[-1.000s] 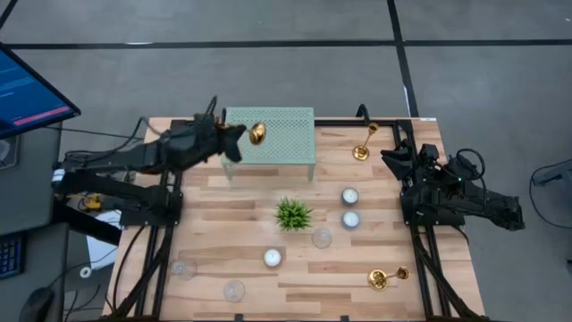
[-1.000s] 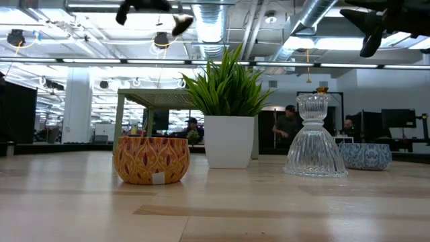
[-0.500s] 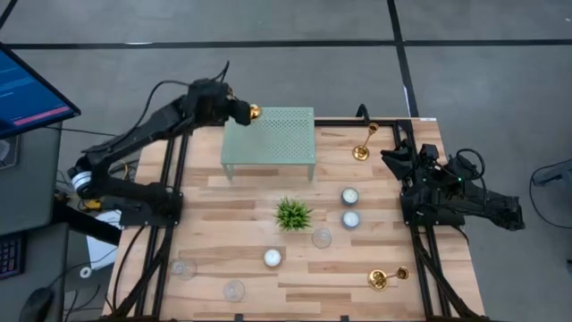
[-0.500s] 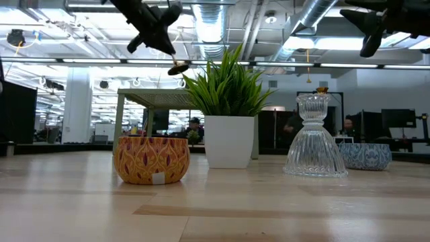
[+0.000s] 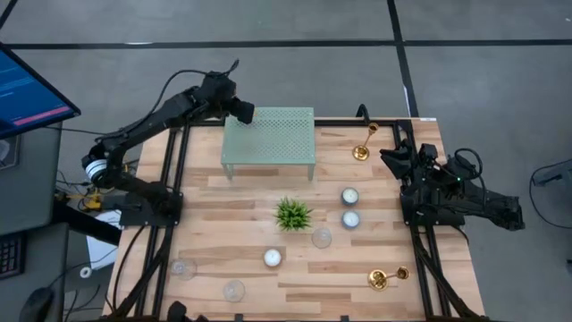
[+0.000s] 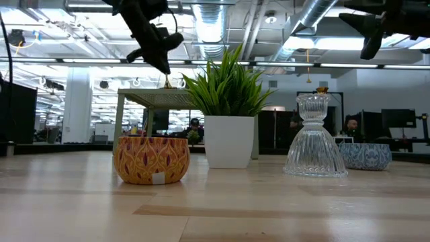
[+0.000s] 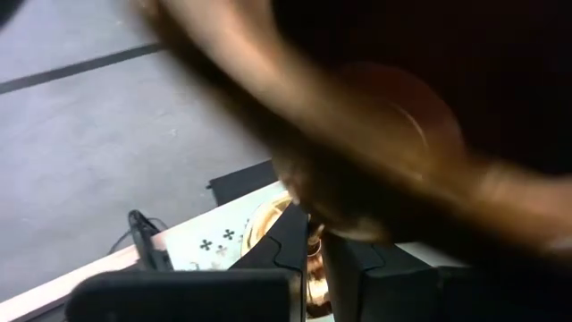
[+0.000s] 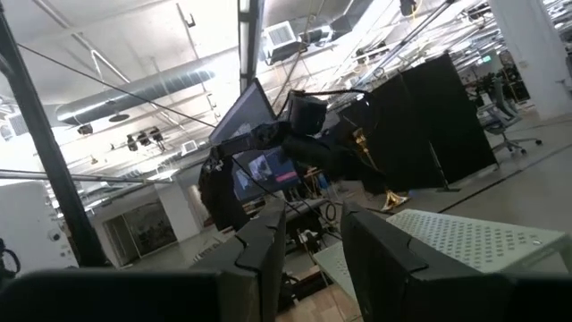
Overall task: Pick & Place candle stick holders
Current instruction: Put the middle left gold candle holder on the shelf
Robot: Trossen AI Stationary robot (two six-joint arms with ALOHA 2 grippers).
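My left gripper (image 5: 243, 114) is over the far left corner of the green perforated stand (image 5: 268, 134), shut on a gold candle stick holder (image 8: 374, 170). The holder stands nearly upright, its round base (image 7: 266, 216) at the stand's top. I cannot tell whether the base touches it. From above, the gripper hides the holder. A second candle stick holder (image 5: 362, 143) is at the far right of the table and a third (image 5: 382, 279) at the near right. My right gripper (image 8: 313, 259) waits raised at the table's right edge, open and with nothing in it. My left gripper pinches the holder's thin stem (image 7: 315, 268) between its two fingers, on the upper part below the top cup. The fingers come from the table's left, slanting down, and lie across the stem. The holder hangs nearly upright below them, base down over the stand's corner.
A small potted plant (image 5: 292, 215) stands mid-table. Three white tealights (image 5: 349, 196) (image 5: 350, 218) (image 5: 273, 258) and three clear glass cups (image 5: 322, 238) (image 5: 182, 267) (image 5: 234, 290) are spread over the near half. A monitor (image 5: 27, 89) stands off the table's left.
My left gripper has swung from over the stand's left part toward the far edge, to the stand's far left corner, tipping and rolling as it went. The holder has turned nearly upright and come down until its base is at the stand's top.
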